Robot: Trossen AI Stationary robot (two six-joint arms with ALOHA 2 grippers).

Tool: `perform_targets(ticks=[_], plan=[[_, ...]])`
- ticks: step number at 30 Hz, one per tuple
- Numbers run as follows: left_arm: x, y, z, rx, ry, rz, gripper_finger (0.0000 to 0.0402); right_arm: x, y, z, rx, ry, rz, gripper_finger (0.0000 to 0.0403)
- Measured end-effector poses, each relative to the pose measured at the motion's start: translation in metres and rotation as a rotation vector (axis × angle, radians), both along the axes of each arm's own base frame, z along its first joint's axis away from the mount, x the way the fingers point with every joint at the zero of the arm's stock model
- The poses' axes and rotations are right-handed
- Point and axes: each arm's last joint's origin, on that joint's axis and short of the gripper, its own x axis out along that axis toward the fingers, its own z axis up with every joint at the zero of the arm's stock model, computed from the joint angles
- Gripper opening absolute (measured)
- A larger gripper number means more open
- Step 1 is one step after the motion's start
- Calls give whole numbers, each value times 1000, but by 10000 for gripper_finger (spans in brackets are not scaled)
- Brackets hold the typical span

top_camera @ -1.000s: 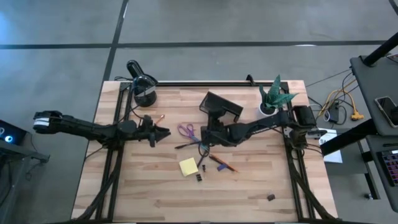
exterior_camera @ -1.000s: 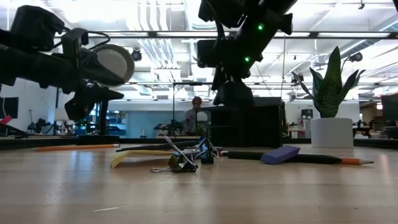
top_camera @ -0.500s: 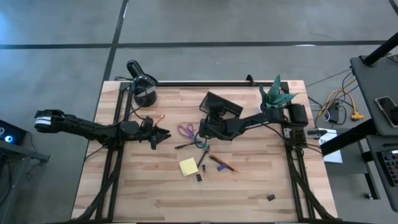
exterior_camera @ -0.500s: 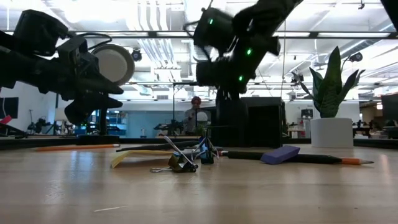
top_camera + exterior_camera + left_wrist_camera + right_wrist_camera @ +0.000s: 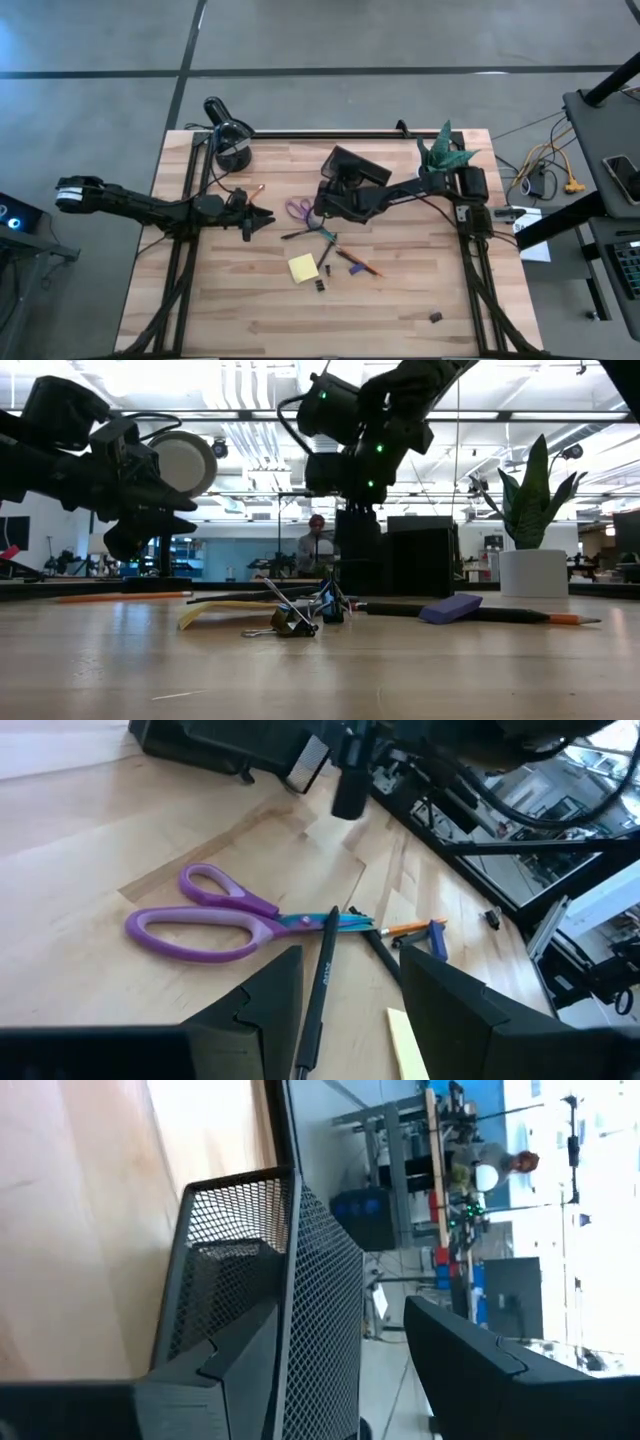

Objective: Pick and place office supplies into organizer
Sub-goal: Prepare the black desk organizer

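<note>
Purple-handled scissors (image 5: 298, 208) (image 5: 200, 920) lie flat mid-table with a black pen (image 5: 320, 985) across their blade tips. Nearer lie a yellow sticky pad (image 5: 303, 268), an orange pencil (image 5: 360, 263), a purple block (image 5: 452, 608) and black clips (image 5: 320, 285) (image 5: 285, 622). The organizer, a black mesh box (image 5: 355, 168) (image 5: 260, 1270), stands at the far middle. My left gripper (image 5: 262, 214) (image 5: 350, 1010) hovers open left of the scissors, pointing at them. My right gripper (image 5: 322, 200) (image 5: 345, 1380) is open between scissors and organizer, facing the mesh wall.
A black desk lamp (image 5: 228, 140) stands at the far left corner and a potted plant (image 5: 442, 152) at the far right. One more clip (image 5: 436, 317) lies near the front right. The front part of the wooden table (image 5: 220, 310) is bare.
My right gripper has gone toward the table's far edge, from above the pens up beside the organizer, turning at the wrist as it went; its fingers stay open. The supplies on the table have not moved.
</note>
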Motion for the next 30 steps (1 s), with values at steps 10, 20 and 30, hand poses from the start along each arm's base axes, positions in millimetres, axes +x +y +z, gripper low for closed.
perform_targets(ticks=[10,20,30], plan=[[0,0,0,-5,2,-11,150,-5,-26,-5,54,-95,-95,203],[0,-1,0,-9,2,-20,150,-10,-34,-12,124,-87,-93,131],[0,-1,-1,-8,4,-20,150,-12,-34,-12,123,-58,-98,46]])
